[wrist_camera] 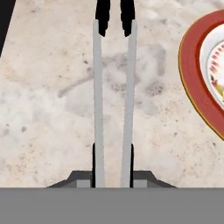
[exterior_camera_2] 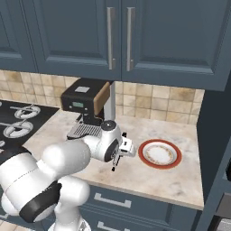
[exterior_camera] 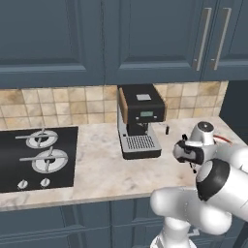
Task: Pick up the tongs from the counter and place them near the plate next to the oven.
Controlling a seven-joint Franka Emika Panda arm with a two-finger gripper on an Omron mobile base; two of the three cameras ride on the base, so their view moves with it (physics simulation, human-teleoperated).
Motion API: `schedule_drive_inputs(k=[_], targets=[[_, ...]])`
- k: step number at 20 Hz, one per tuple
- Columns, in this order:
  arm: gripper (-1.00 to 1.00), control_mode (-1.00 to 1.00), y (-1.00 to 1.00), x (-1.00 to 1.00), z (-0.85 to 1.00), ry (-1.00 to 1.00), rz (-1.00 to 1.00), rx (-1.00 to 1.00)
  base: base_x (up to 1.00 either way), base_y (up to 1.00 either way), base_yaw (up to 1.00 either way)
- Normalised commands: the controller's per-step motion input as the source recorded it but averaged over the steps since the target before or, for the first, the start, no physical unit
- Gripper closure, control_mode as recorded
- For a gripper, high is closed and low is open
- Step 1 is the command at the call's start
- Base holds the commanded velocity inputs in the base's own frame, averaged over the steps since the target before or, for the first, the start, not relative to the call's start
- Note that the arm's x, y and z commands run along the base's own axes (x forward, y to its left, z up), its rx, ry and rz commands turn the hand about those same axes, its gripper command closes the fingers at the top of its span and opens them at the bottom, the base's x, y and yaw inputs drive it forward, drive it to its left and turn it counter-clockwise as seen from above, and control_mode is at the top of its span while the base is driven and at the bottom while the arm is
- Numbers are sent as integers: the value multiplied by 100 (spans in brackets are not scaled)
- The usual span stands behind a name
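Observation:
My gripper (wrist_camera: 112, 168) is shut on the tongs (wrist_camera: 98, 96). Their two silver arms run up the hand view from between my fingertips (wrist_camera: 93, 157) to black ends at the top. In the right base view the gripper (exterior_camera_2: 121, 151) holds the tongs (exterior_camera_2: 118, 153) about level just above the counter (exterior_camera_2: 149, 180), a little left of the plate (exterior_camera_2: 159, 153). The plate's red-orange rim (wrist_camera: 194, 78) curves in at the right of the hand view, apart from the tongs. From the left base view, the gripper (exterior_camera: 188, 151) sits in front of the plate's rim (exterior_camera: 224, 138).
A black-and-steel coffee machine (exterior_camera: 139, 118) stands against the tiled wall, left of the gripper. The black hob (exterior_camera: 36, 157) with steel burners lies at the far left. A tall dark blue panel (exterior_camera_2: 208, 149) bounds the counter on the right, with a dark appliance front (exterior_camera_2: 227, 173) beyond it.

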Motion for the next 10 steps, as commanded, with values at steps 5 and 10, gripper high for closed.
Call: schedule_drive_inputs(k=[5, 10], targets=[[100, -100, -32, 45, -18, 5, 0, 6, 0, 0, 0], [100, -100, -9, 22, -16, 0, 0, 2, 0, 0, 0]])
